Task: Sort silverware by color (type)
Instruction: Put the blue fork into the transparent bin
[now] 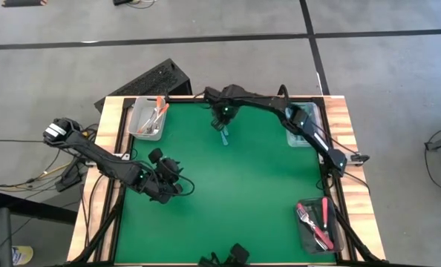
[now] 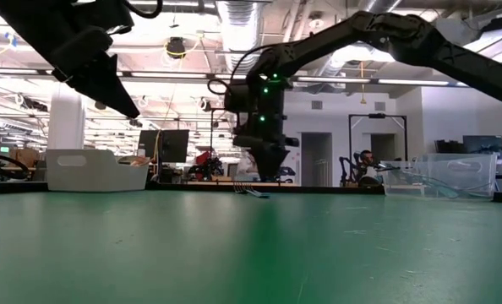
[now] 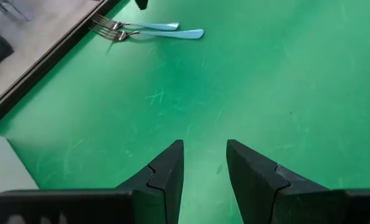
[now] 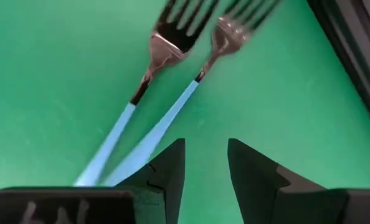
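Green surface, framed in wood, carries three bins. Landmark: the pair of blue-handled forks lying on the green near its far edge.

White bin, off to the left arm's side of the forks, holds orange-handled forks. Clear bin, off to the right arm's side of them, holds blue-handled silverware. Dark bin, well away at the near right corner, holds pink-red forks.

Right gripper hangs directly over the blue forks, fingers a narrow gap apart and holding nothing. In its wrist view the two handles lie side by side, nearly touching, converging toward the fingers.

Left gripper waits well short of the forks, over bare green, fingers likewise a narrow gap apart and empty.

Step in hand, as judged: picking a blue fork. To do it well:
- shift the fingers to straddle one handle only
- grip at mid-handle, across its width
- descend squarely so the neighbour is not dragged
- likely destination is the clear bin, the one already holding blue handles.
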